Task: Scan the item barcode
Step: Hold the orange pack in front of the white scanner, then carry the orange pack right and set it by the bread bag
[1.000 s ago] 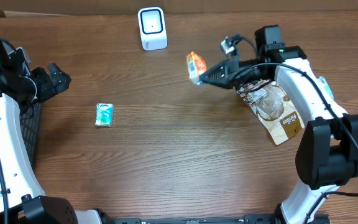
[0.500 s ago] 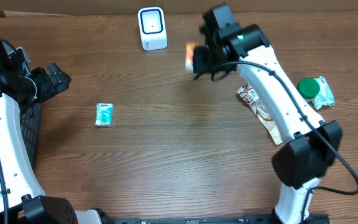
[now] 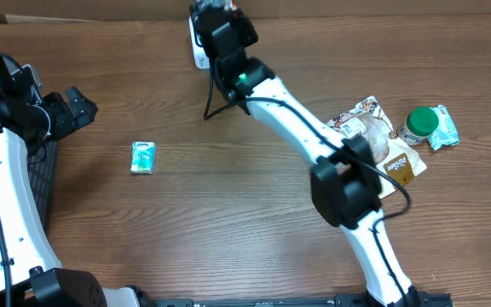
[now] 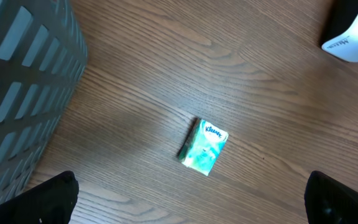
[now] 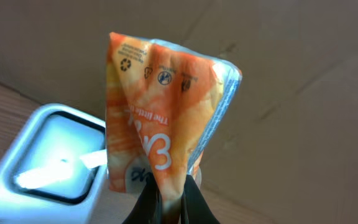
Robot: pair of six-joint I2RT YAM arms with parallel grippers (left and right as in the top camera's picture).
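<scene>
Overhead: the right arm [image 3: 280, 98] has swung from mid-tabletop [image 3: 254, 205] to the back edge in the last second and now sits right over the scanner [image 3: 197, 51]. The orange packet is no longer visible here because the wrist covers it, along with most of the scanner. The brown snack bag [image 3: 373, 141] and green-lidded tub [image 3: 424, 126] are uncovered again at right. The tissue pack [image 3: 143, 158] hasn't moved. My read: the item is now presented and the scan step is in progress.

Left wrist: the left claw [image 4: 191, 199] is released, spread wide and parked. Only its two fingertips show, at the bottom corners. The tissue pack lies alone on the wood, the basket [image 4: 17, 81] is cut off at left, and a corner of the scanner is at top right.

Right wrist: the right claw [image 5: 169, 202] is clenched on the bottom edge of the orange packet [image 5: 166, 118], which is held upright just beside and above the lit scanner window [image 5: 48, 155]. Only print and recycling marks face the camera. No barcode is visible, so I can't tell whether it faces the window. The packet hides part of the scanner.
</scene>
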